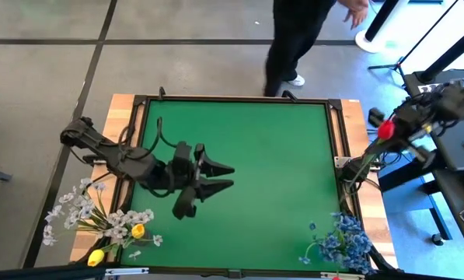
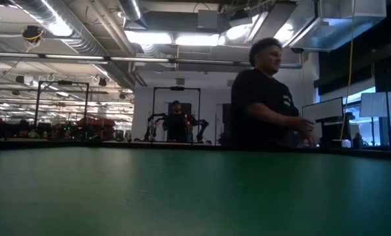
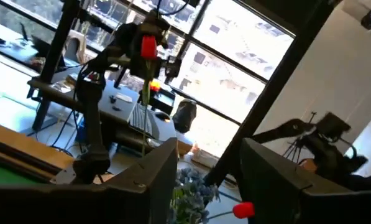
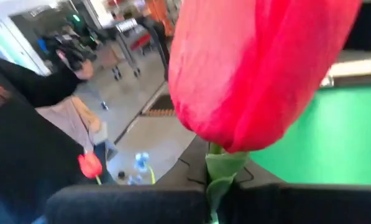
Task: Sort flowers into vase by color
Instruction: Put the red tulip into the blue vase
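Pinching a smooth red tulip [image 4: 253, 68] by its stem, the right gripper [image 1: 406, 124] contrasts with the left gripper's [image 1: 216, 177] splayed fingers.

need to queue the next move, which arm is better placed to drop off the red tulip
Right. The right gripper already holds the red tulip by its stem, raised beyond the table's right edge. The left gripper hovers open and empty over the green mat.
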You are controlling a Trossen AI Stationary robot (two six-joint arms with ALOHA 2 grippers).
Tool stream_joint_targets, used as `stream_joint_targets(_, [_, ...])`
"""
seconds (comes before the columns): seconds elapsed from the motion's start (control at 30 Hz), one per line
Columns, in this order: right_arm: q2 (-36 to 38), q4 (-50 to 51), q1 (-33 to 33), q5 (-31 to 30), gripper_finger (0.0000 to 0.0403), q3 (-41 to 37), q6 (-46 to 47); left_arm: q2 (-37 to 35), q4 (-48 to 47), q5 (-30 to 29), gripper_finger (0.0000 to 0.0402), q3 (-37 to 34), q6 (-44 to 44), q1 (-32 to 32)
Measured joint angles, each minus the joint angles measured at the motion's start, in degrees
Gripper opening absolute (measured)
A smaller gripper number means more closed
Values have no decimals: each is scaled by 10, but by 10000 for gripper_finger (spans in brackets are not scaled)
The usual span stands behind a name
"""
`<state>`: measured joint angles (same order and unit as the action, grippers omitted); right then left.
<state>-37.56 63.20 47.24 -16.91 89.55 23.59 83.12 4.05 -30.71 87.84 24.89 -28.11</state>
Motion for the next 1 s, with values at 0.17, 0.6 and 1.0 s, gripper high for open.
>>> stream_joint_targets(0.17, [4, -26, 0, 34, 2, -98, 64, 28, 44, 2, 172, 0, -11, 0])
stream_joint_targets(0.6, [3, -307, 0, 131, 1, -277, 94, 47, 62, -2, 172, 0, -25, 47])
stream_joint_targets(1.0, [3, -301, 0, 155, 1, -293, 8, 47, 58, -1, 172, 0, -25, 66])
